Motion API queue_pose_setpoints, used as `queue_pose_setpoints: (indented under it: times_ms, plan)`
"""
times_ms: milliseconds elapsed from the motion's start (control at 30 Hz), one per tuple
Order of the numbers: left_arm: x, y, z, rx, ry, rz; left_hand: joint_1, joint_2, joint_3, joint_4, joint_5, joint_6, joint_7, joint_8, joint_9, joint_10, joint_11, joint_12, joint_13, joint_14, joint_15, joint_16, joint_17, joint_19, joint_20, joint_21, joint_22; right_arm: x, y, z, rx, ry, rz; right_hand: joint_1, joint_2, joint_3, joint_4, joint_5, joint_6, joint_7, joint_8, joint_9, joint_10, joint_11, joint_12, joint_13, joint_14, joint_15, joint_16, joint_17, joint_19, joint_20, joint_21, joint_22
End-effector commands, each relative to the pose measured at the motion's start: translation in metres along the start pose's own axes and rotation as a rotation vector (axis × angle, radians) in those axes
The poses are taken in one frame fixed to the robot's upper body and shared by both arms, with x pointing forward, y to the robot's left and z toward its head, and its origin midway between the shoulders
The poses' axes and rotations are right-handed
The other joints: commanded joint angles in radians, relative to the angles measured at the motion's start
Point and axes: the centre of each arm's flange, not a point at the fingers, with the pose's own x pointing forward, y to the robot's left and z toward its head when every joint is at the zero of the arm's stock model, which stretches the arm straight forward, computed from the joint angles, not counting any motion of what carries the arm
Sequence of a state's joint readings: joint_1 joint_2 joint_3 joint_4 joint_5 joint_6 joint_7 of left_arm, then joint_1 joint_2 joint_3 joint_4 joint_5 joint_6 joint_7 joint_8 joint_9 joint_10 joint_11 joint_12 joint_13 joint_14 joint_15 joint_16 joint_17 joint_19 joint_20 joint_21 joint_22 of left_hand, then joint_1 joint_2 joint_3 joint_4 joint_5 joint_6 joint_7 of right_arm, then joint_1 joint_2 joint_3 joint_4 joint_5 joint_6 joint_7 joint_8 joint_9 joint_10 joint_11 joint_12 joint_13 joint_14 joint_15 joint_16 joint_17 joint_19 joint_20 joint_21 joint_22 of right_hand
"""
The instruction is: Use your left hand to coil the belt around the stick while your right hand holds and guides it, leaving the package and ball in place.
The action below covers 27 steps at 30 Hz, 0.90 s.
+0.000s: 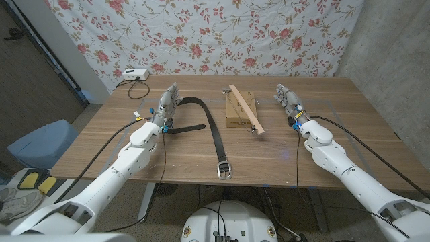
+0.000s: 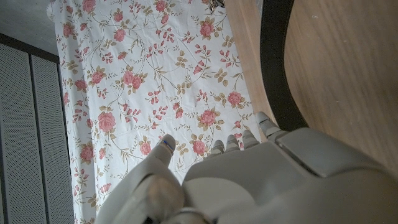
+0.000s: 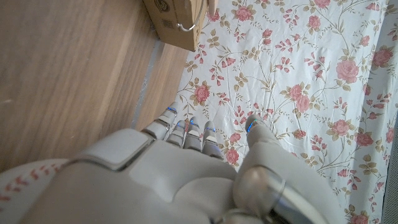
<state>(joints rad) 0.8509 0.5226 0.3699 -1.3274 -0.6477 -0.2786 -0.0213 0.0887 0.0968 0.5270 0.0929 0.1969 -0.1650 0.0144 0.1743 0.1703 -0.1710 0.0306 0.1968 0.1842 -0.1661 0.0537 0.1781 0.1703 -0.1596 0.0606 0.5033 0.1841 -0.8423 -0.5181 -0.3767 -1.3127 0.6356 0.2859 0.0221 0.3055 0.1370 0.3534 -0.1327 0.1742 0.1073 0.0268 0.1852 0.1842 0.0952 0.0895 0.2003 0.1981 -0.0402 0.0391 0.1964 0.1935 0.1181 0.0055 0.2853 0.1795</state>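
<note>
Nearest the head camera, the belt's metal buckle point(image 1: 224, 169) is lying at about six o'clock on the desk point(image 1: 282, 151), close to the front edge. From it the black belt point(image 1: 213, 131) is running up toward twelve o'clock, then curving over toward ten o'clock and passing just beside the left hand point(image 1: 166, 107), with its tail end doubling back toward the centre near the left wrist. The left hand is hovering over the desk at about ten o'clock, fingers point(image 1: 173, 93) reaching away from the robot and released, grasping nothing; whether it is touching the belt cannot be told. In the left wrist view, the belt point(image 2: 273, 68) is showing as a dark band curving across the wood past the left hand's fingers point(image 2: 264, 124). At roughly one o'clock from the buckle, the wooden stick point(image 1: 246, 110) is lying tilted across a flat brown cardboard package point(image 1: 236, 111), one end overhanging onto the desk. The right hand point(image 1: 290, 102) is waiting at about two o'clock, well apart from the stick, its fingers point(image 1: 282, 91) extended and holding nothing. A small white box point(image 1: 133, 74) with a cable is sitting at the far left corner, near the flowered cloth point(image 1: 201, 33) hanging behind.
</note>
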Motion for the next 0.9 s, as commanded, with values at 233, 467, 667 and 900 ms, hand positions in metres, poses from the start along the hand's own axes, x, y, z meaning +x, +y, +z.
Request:
queue_pose_setpoints:
  times_ms: [233, 467, 667, 900]
  plan:
    - [0.004, -0.007, 0.003, 0.016, 0.013, -0.019, 0.000, 0.025, 0.009, 0.000, 0.004, -0.008, 0.003, 0.007, 0.003, -0.006, 0.002, 0.005, 0.002, -0.023, 0.002, 0.005, 0.004, -0.008, 0.001, 0.005, 0.003, -0.006, 0.007, 0.014, -0.142, 0.023, 0.027, 0.015, -0.006, 0.007, -0.006, 0.005, 0.008, 0.003, 0.007, 0.002, 0.002, 0.008, 0.006, 0.003, -0.006, -0.001, 0.006, 0.001, 0.011, 0.002, 0.005, 0.002]
    - [0.010, -0.014, 0.003, 0.024, 0.020, -0.030, 0.000, 0.024, 0.009, 0.000, 0.004, -0.007, 0.002, 0.007, 0.003, -0.005, 0.000, 0.006, 0.002, -0.022, 0.002, 0.006, 0.004, -0.007, 0.002, 0.003, 0.003, -0.013, 0.010, 0.026, -0.246, 0.069, 0.057, 0.020, -0.013, 0.007, -0.011, 0.004, 0.004, 0.000, 0.005, 0.002, 0.003, 0.008, 0.006, 0.003, 0.002, 0.008, 0.008, -0.001, 0.016, 0.010, 0.004, 0.002]
    - [0.015, -0.017, 0.003, 0.031, 0.027, -0.039, -0.001, 0.024, 0.008, 0.000, 0.004, -0.005, 0.001, 0.008, 0.003, -0.006, 0.001, 0.005, 0.002, -0.022, 0.002, 0.006, 0.004, -0.008, 0.005, 0.002, 0.003, -0.020, 0.013, 0.036, -0.346, 0.126, 0.101, 0.022, -0.019, 0.004, -0.013, 0.003, 0.011, 0.000, 0.008, 0.002, 0.011, 0.011, 0.009, 0.003, 0.014, 0.016, 0.012, -0.001, 0.029, 0.021, 0.006, 0.002]
    - [0.020, -0.020, 0.003, 0.037, 0.033, -0.050, -0.001, 0.023, 0.008, 0.000, 0.004, -0.003, 0.002, 0.008, 0.003, -0.005, 0.001, 0.006, 0.002, -0.021, 0.002, 0.006, 0.004, -0.007, 0.006, 0.001, 0.003, -0.026, 0.019, 0.045, -0.441, 0.188, 0.148, 0.023, -0.021, 0.003, -0.013, 0.003, 0.020, 0.003, 0.012, 0.003, 0.015, 0.011, 0.010, 0.004, 0.019, 0.018, 0.012, -0.001, 0.030, 0.023, 0.004, 0.002]
